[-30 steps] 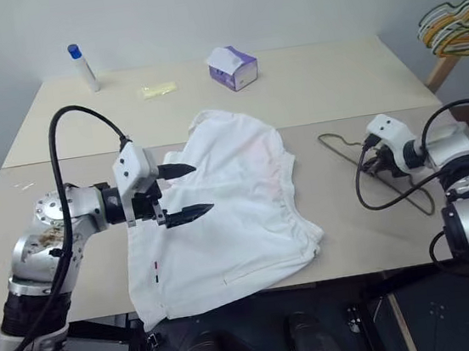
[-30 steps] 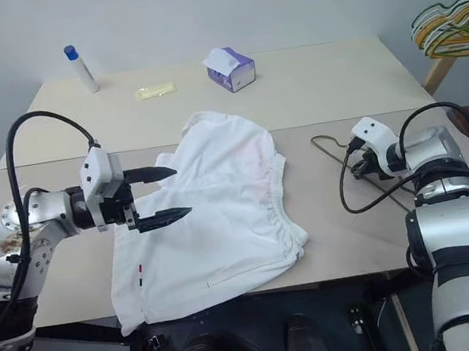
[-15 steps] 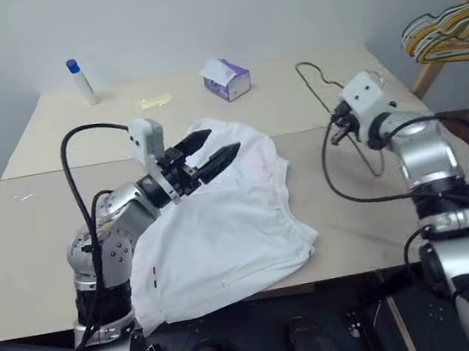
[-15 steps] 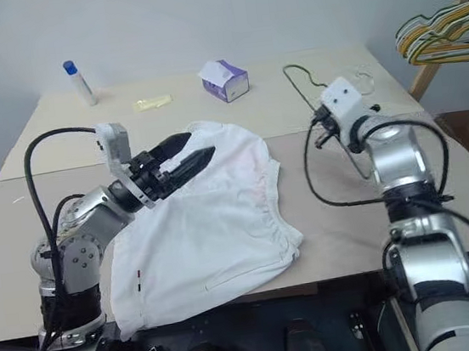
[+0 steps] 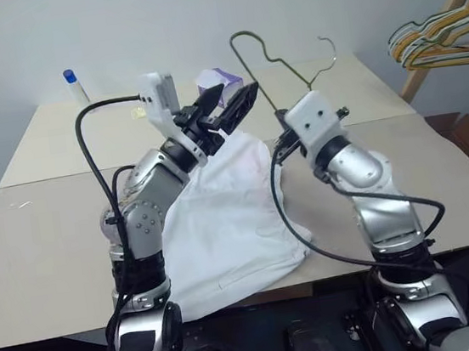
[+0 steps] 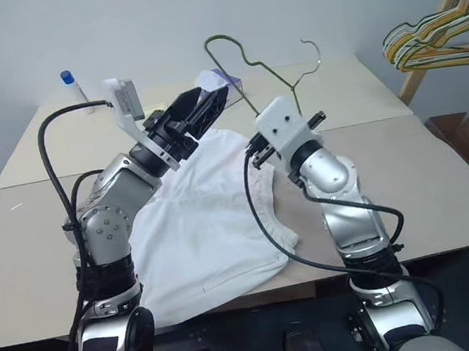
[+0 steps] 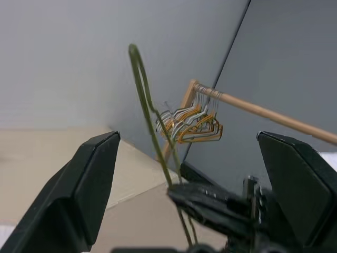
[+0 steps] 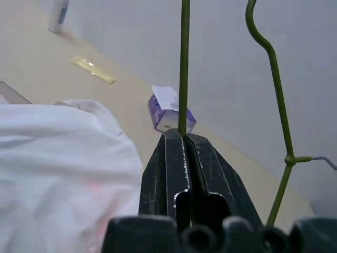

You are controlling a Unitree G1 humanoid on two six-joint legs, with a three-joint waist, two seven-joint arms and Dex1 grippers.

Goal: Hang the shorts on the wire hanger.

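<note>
Now the right gripper (image 8: 183, 138) is clamped shut on the wire hanger (image 5: 265, 62), which stands upright in the air over the middle of the table (image 5: 47, 250); a second ago the hanger lay flat on the tabletop at about 3 o'clock from the shorts (image 5: 223, 220), and half a second ago it was already lifted at the far right side. In the right wrist view one thin olive wire runs straight up from between the closed fingertips, with the hanger's other wire and twisted neck just beside it. The left gripper (image 5: 227, 103) has come up as well: earlier it hovered low over the near left part of the shorts, and it is now raised at about 12 o'clock from them, fingers spread wide and holding nothing. In the left wrist view the hanger's wire stands between those parted fingers (image 7: 84, 184), though contact cannot be judged. The shorts lie spread on the table where they were, untouched by either gripper. Beyond them sit the tissue box (image 8: 168, 113) and the blue-capped tube (image 5: 74, 86), and the bunch of hangers (image 5: 435, 31) stays at about 2 o'clock.
</note>
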